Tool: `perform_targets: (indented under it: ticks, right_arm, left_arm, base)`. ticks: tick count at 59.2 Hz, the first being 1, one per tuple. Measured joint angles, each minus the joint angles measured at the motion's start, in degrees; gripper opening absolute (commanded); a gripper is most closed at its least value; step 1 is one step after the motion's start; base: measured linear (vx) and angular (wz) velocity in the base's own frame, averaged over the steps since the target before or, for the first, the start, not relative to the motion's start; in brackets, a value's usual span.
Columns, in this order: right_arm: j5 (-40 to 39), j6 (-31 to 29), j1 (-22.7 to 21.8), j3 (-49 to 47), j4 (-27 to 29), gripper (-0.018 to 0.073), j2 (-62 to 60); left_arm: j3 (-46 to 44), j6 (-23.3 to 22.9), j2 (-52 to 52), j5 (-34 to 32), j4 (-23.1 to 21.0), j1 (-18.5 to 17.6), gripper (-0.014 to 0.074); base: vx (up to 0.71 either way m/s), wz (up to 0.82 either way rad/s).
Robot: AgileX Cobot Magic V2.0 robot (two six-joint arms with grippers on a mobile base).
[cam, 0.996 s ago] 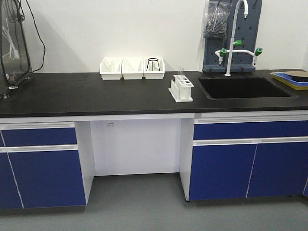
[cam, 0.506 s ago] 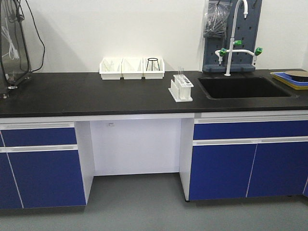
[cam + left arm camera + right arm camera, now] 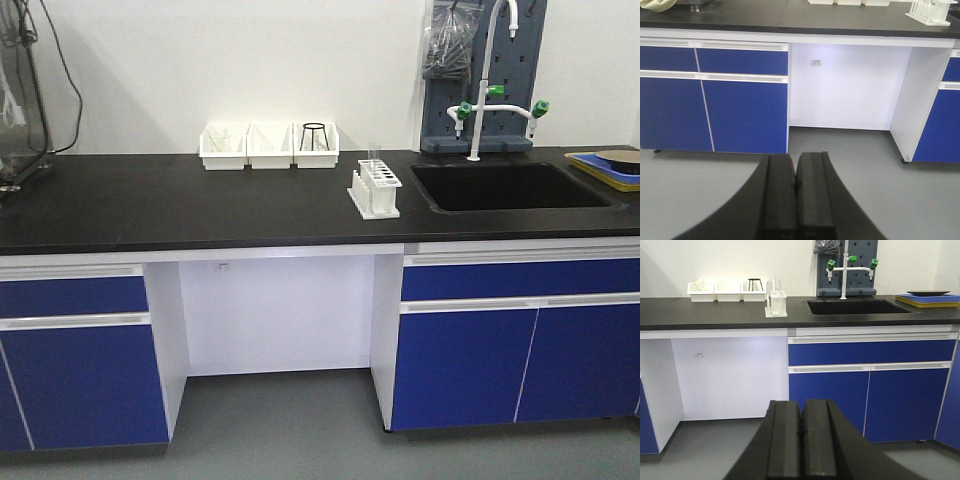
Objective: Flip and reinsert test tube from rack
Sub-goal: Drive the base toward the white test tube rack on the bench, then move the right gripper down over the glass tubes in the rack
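The small white rack [image 3: 375, 188] stands on the black counter just left of the sink, and it also shows in the right wrist view as the rack [image 3: 776, 304] and at the top right of the left wrist view as the rack [image 3: 929, 11]. A thin clear test tube [image 3: 374, 157] rises upright from its back row; the test tube [image 3: 774, 286] is faint. My left gripper [image 3: 796, 162] is shut, empty, at about counter height. My right gripper [image 3: 801, 409] is likewise shut and empty, slightly above counter height and in front of the counter.
Three white bins [image 3: 268, 145] sit at the counter's back, one holding a black wire stand. A black sink [image 3: 508, 185] with a white tap [image 3: 485, 80] lies right of the rack. A blue tray [image 3: 608, 166] is at far right. Blue cabinets [image 3: 505, 340] flank a knee gap.
The front view has shifted: the counter and its objects slid slightly left and the frame looks a little nearer. Nothing on the counter has moved.
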Motion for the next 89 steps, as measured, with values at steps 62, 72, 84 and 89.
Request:
perform_targets:
  ticks: [62,72,84,89]
  right_arm:
    - [0.0,0.0,0.0,0.0,0.0,-0.0009,0.0]
    - [0.0,0.0,0.0,0.0,0.0,-0.0009,0.0]
    - [0.0,0.0,0.0,0.0,0.0,-0.0009,0.0]
    - [0.0,0.0,0.0,0.0,0.0,-0.0009,0.0]
  left_arm:
    - [0.0,0.0,0.0,0.0,0.0,0.0,-0.0006]
    - [0.0,0.0,0.0,0.0,0.0,0.0,-0.0006]
    - [0.0,0.0,0.0,0.0,0.0,0.0,-0.0006]
    - [0.0,0.0,0.0,0.0,0.0,0.0,-0.0006]
  base:
    - [0.48,0.02]
    - [0.52,0.05]
    - [0.50,0.03]
    - [0.48,0.03]
